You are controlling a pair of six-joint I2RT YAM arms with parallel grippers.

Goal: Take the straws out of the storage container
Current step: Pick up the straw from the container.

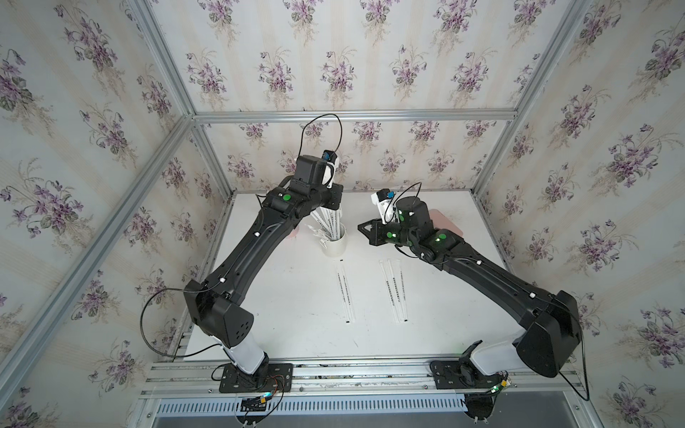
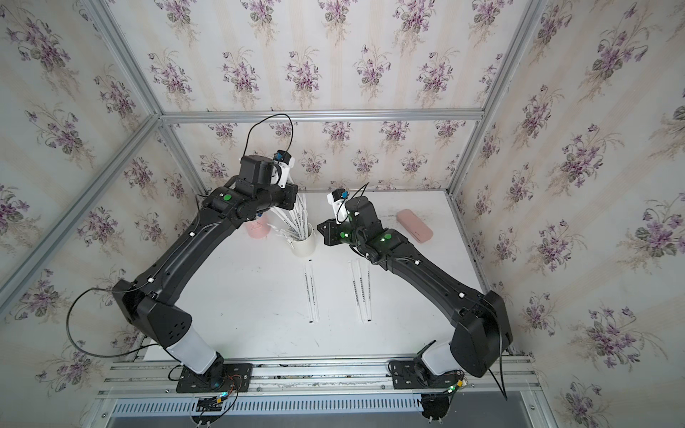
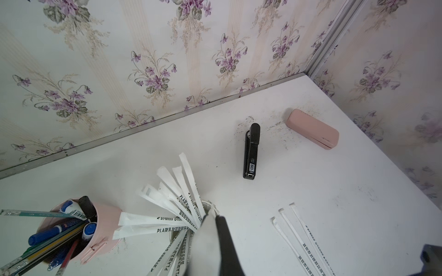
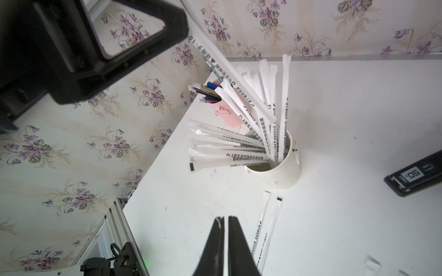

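The white storage container (image 1: 335, 247) (image 2: 304, 247) (image 4: 284, 172) stands at the back middle of the table, with several paper-wrapped straws (image 1: 329, 222) (image 3: 177, 203) (image 4: 239, 143) fanned out of it. My left gripper (image 3: 212, 216) hangs over its rim and is shut on one straw (image 4: 239, 74), which hangs free above the cup. My right gripper (image 4: 226, 217) (image 1: 361, 226) hovers just right of the container; its jaws stand a thin slit apart with nothing between them. More straws (image 1: 344, 292) (image 1: 393, 292) (image 3: 301, 241) lie flat on the table in two groups in front of the cup.
A pink pen cup (image 2: 257, 229) (image 3: 102, 229) full of pens stands just left of the container. A black stapler (image 3: 251, 150) (image 4: 416, 176) and a pink case (image 2: 414, 225) (image 3: 313, 129) lie at the back right. Wallpapered walls close in the back and both sides.
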